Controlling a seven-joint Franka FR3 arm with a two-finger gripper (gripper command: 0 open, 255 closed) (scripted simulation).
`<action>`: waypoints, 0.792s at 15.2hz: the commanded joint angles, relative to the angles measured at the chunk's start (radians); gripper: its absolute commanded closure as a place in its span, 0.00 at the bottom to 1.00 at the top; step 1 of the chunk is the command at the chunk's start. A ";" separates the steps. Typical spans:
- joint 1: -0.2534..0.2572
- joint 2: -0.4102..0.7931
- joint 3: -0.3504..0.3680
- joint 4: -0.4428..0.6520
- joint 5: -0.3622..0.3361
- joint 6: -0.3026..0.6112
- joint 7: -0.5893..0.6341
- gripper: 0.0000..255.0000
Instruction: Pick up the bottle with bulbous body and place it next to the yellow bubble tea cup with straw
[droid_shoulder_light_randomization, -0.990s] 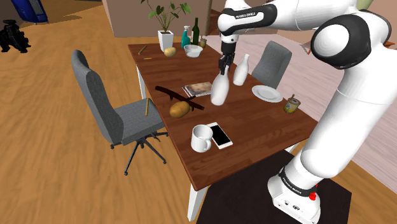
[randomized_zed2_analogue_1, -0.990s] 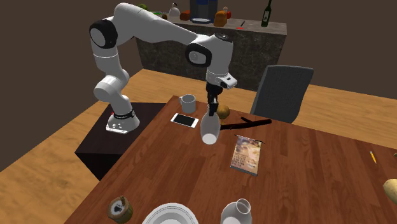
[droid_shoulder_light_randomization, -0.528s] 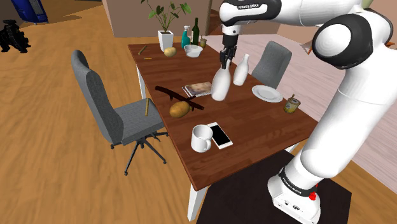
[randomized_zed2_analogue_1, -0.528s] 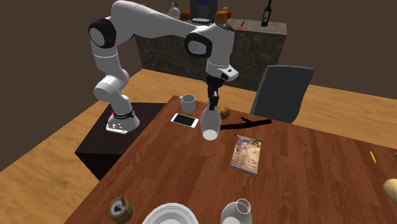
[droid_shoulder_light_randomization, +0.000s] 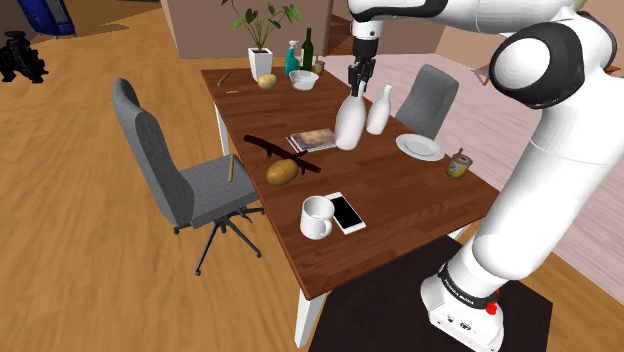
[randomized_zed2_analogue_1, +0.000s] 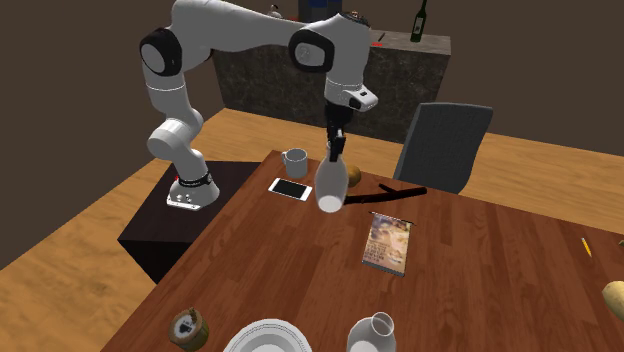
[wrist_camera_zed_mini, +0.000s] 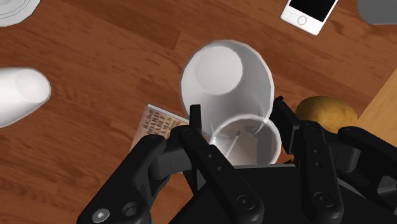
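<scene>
The black pincer (droid_shoulder_light_randomization: 355, 90) is gripping the narrow neck of the white bulbous bottle (droid_shoulder_light_randomization: 348, 123), its fingers (wrist_camera_zed_mini: 194, 121) pressing against the neck from either side. The bottle is hanging upright from it, well clear of the wood, above the middle of the brown worktop (droid_shoulder_light_randomization: 400, 190). Beside the bottle a magazine (randomized_zed2_analogue_1: 388, 242) is lying flat, and a potato (randomized_zed2_analogue_1: 351, 175) is resting close by, toward the long edge with the grey chair (droid_shoulder_light_randomization: 170, 175).

The yellow bubble tea cup (droid_shoulder_light_randomization: 458, 164) is standing well apart from the bottle, near the opposite long edge and close to the corner at the stand's end. A white plate (droid_shoulder_light_randomization: 419, 147) is lying near the cup, and a second white bottle (droid_shoulder_light_randomization: 379, 110) is standing beyond the plate. A phone (randomized_zed2_analogue_1: 290, 188) and a mug (randomized_zed2_analogue_1: 295, 162) are sitting near the short edge beside the stand.
</scene>
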 joint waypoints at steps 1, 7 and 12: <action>-0.001 0.006 -0.001 0.035 0.001 -0.029 -0.003 1.00; -0.004 0.025 -0.002 0.143 0.005 -0.118 -0.009 1.00; -0.008 0.052 -0.003 0.249 0.009 -0.197 -0.016 1.00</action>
